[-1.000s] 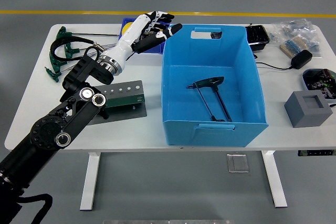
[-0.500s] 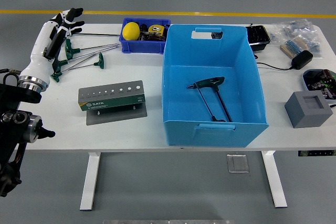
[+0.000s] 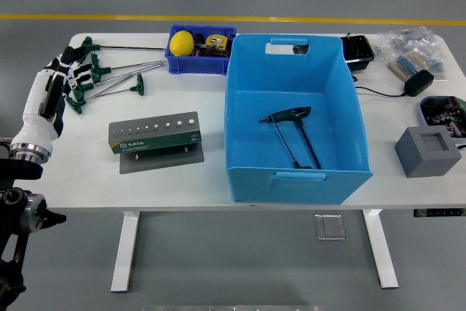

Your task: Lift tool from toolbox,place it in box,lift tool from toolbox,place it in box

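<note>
The left hand hangs over the table's left edge, its fingers loosely curled and reaching toward the green-handled wrenches lying loose on the white table. From this view I cannot tell whether the fingertips have a handle yet or only touch the pile. The right hand is out of sight.

What could go wrong starts there: the wrenches lie crossed and close together, so a closing hand may catch two at once, or pinch a thin shaft that slips free on the way up. The pile also sits near the table's left edge — a nudge could push one off. On the carry, a long shaft sticking out of the hand could strike the near wall of the big box or the holder in between.

Nearest, the grey-green wrench holder stands with its row of holes apparently empty. To its right the large blue box holds two dark T-handled wrenches lying together on its floor — so part of the task looks done. At the far edge, the small blue bin holds a yellow ball-like thing and some other bits too small to name. A grey block sits at the near right.
</note>
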You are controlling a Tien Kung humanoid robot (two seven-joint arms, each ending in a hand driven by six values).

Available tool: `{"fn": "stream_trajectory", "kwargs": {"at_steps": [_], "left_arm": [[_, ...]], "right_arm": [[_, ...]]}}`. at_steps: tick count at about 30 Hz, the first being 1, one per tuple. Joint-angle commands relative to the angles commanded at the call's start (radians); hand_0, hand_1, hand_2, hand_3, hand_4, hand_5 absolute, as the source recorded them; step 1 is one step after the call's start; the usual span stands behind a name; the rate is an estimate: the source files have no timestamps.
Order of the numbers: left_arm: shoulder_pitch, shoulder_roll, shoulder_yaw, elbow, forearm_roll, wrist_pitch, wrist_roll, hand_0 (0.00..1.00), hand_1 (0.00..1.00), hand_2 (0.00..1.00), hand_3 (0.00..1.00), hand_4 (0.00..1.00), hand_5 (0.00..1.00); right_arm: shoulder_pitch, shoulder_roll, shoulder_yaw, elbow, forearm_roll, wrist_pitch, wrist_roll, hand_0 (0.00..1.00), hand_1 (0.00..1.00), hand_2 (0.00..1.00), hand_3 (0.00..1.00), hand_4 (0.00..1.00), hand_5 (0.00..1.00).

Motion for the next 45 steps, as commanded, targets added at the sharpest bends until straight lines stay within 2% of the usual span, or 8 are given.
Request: {"fn": "stream_trajectory", "kwargs": {"at_steps": [16,24,34,45], "left_arm": [[-0.003,-0.026,-0.037,0.042,-0.035,0.009,-0.019,0.763,0.799,0.903,0.81,0.959,0.998],[0.002,-0.029,-0.032,0.052,-0.147,0.02,-0.022,0.766,0.811,0.909,0.817,0.961,0.998],[0.007,-0.036,-0.043,0.062,-0.147,0.008,-0.016,0.77,0.803,0.902,0.819,0.964,0.998],[0.008,-0.038,-0.057,0.072,-0.178,0.013,-0.039,0.769,0.807,0.898,0.818,0.968,0.998]], "right_arm": [[0.001,-0.006,-0.027,0.0,0.016,-0.004,0.005,0.607,0.582,0.676,0.621,0.829,0.91],[0.001,-0.007,-0.028,0.0,0.021,-0.004,0.008,0.602,0.577,0.68,0.619,0.822,0.911],[-0.002,-0.006,-0.012,0.0,0.016,-0.003,0.01,0.603,0.576,0.678,0.619,0.818,0.909],[-0.002,-0.006,-0.003,0.0,0.003,-0.001,0.006,0.603,0.577,0.677,0.618,0.816,0.908]]}}
